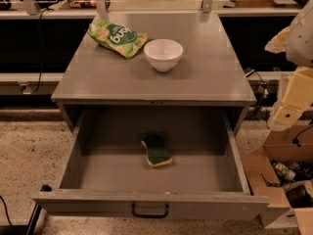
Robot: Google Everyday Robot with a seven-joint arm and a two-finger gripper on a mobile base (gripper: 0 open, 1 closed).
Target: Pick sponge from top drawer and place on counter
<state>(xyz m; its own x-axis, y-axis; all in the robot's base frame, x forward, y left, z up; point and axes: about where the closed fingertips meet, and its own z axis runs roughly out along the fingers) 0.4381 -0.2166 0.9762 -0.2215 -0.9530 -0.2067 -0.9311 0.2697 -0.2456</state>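
the top drawer (88, 202) stands pulled fully out below the counter (210, 80), its dark handle (149, 211) centred on the front panel. the sponge (157, 151) lies flat on the drawer floor, a little forward of the middle and well apart from every wall, dark green face up with the pale yellow foam showing along its near edge.

on the counter a green snack bag (116, 36) lies at the back left, and a white bowl (163, 54) stands upright just beside it, to its right.

the gripper (287, 114) hangs at the right edge of the view, off the cabinet's right side, level with the drawer opening and above an open cardboard box (274, 155) on the floor. it appears as a pale yellowish shape, probably seen side-on, and i cannot tell whether it is released or clenched. it holds nothing visible.
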